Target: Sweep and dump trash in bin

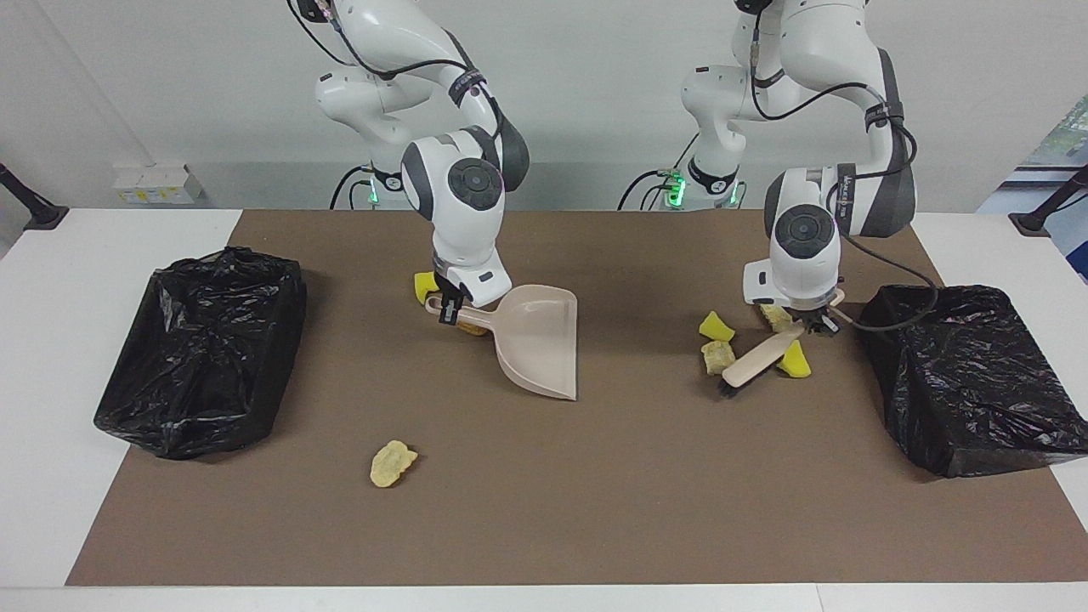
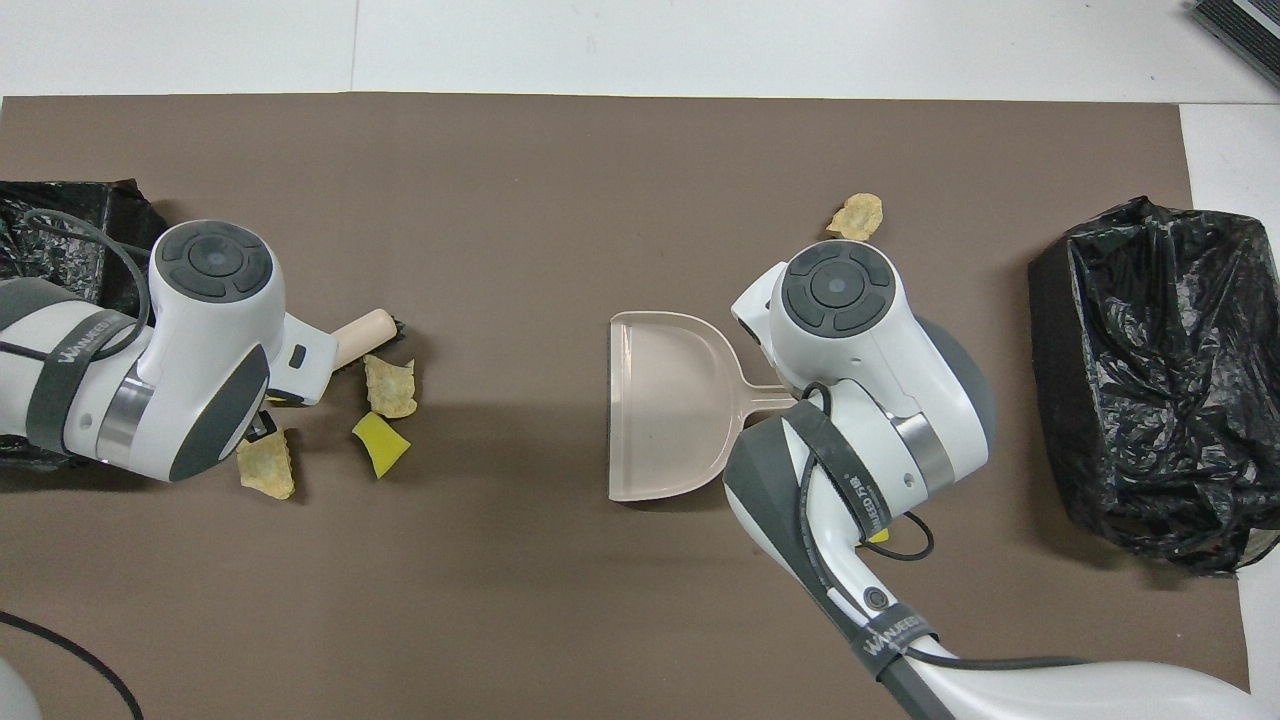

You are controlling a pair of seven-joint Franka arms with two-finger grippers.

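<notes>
The dustpan (image 1: pixel 540 340) lies empty, so I judge no sweeping is done yet. The right tool (image 1: pixel 448 308) clamps the dustpan's handle, with two pieces of trash (image 1: pixel 422 286) beside it and one at the pan's seven o'clock in the facing view. At its three o'clock, the left tool (image 1: pixel 807 323) grips the brush (image 1: pixel 756 361) among four more.

Yellow trash (image 1: pixel 393 463), beige dustpan (image 1: pixel 541 340)
</notes>
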